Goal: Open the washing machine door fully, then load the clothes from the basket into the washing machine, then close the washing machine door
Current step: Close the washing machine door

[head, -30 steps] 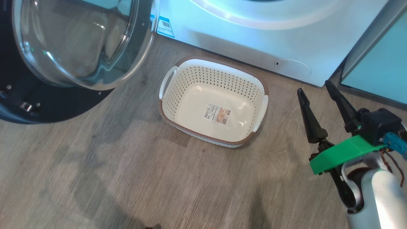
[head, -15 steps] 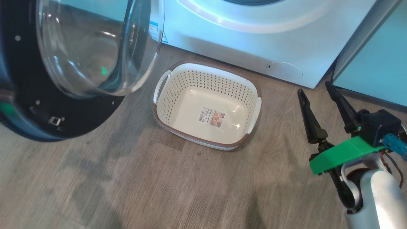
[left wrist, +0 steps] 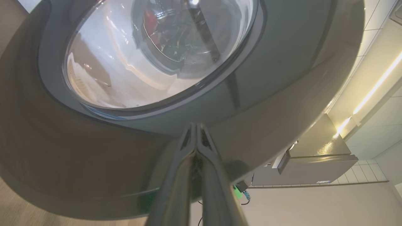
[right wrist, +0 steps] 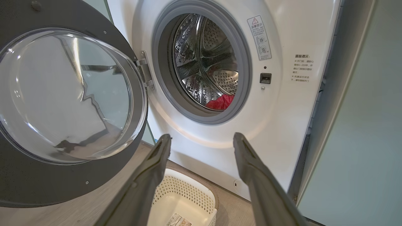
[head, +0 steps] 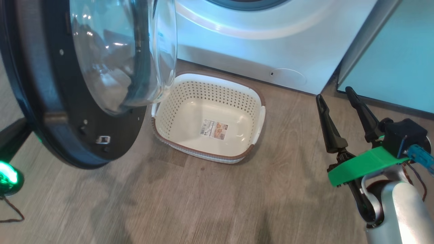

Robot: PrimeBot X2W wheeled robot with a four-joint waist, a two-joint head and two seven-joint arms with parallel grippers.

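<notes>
**Checking load state: garment in drum, door swung out, left fingers clamped at the rim**

Hidden or unclear:
- the clothes [right wrist: 221, 102]: just a red patch low in the steel drum [right wrist: 204, 56], centre of the right wrist view. The grey door seal [right wrist: 201, 114] cuts off its lower part, and no stripes can be made out.
- the basket [head: 210, 91]: sits mid-frame in the head view, and its left end is covered by the door's glass bowl [head: 129, 57]. The sticker on its bottom is visible.
- the washing machine [right wrist: 282, 110]: its top is cut off in every view.
- A dark part with a green light [head: 6, 173] sits at the lower left edge of the head view, cropped. I can't tell what it is.

Relative to the grippers:
- the washing machine door [head: 44, 101] stands open and fills the upper left of the head view.
- the left gripper [left wrist: 196, 131]: fingers pressed tight together with nothing between them. The tips are at the door's glossy outer rim, just below the glass, and I can't tell whether they touch it.
- the right gripper [head: 334, 93]: jaws spread wide and holding nothing, at the lower right of the head view, right of the basket and apart from it. In its own wrist view the red garment sits above and between the fingertips, well apart, and the door is off to the left.
- the pale green cabinet [head: 390, 67] is at the right edge.
</notes>
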